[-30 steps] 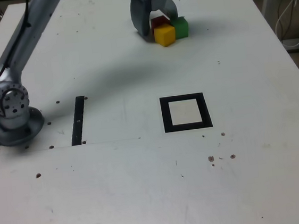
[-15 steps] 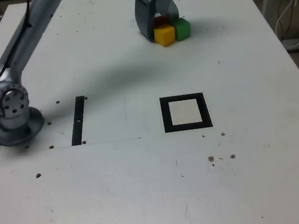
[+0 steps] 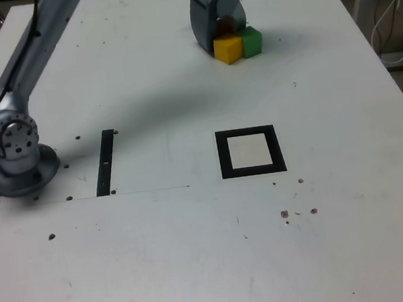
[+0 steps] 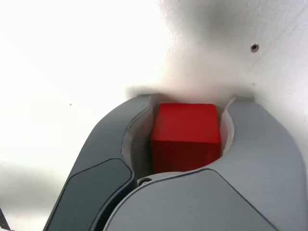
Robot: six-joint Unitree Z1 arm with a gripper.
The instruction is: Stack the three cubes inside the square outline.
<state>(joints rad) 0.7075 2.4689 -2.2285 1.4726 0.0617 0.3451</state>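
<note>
End effector (image 4: 187, 108) around a solid red, sharp-edged cube (image 4: 186, 134).

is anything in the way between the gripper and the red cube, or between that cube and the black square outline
Nothing visible separates the gripper from the red cube, which sits between its jaws. Toward the square outline, the yellow cube stands directly in front, so lifting over it looks wise.
</note>
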